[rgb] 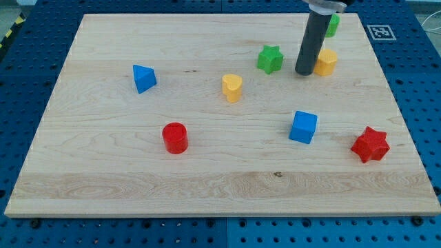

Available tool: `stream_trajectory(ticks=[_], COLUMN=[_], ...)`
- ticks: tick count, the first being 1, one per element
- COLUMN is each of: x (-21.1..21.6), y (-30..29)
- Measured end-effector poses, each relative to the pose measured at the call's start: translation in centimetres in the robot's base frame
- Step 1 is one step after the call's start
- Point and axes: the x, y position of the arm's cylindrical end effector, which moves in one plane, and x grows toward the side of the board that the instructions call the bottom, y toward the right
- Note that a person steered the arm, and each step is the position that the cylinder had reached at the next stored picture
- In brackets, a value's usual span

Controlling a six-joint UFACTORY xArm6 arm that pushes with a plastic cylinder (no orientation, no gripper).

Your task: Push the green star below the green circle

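My tip (304,71) rests between the green star (270,59) and a yellow block (326,61).

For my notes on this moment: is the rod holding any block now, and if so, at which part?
Nothing is held. My tip rests on the board between the green star and the yellow block, close beside the yellow one.

Pale wooden board (103,172) on blue pegboard (21,83), carrying green star (270,59), green circle (333,25) (half hidden by rod), yellow hexagon-ish block (326,61), yellow heart (232,87), blue triangle (143,78), red cylinder (175,137), blue cube (303,127), red star (370,144), my tip (304,72) resting between green star and yellow hexagon-ish block
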Motion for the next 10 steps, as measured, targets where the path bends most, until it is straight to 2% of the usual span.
stream_trajectory(ticks=[1, 2, 3, 5, 7, 10], x=[1.9, 2.1, 0.3, -3.2, -2.3, -7.5], y=[-2.0, -6.6, -8.5, -6.8, -6.6, -5.4])
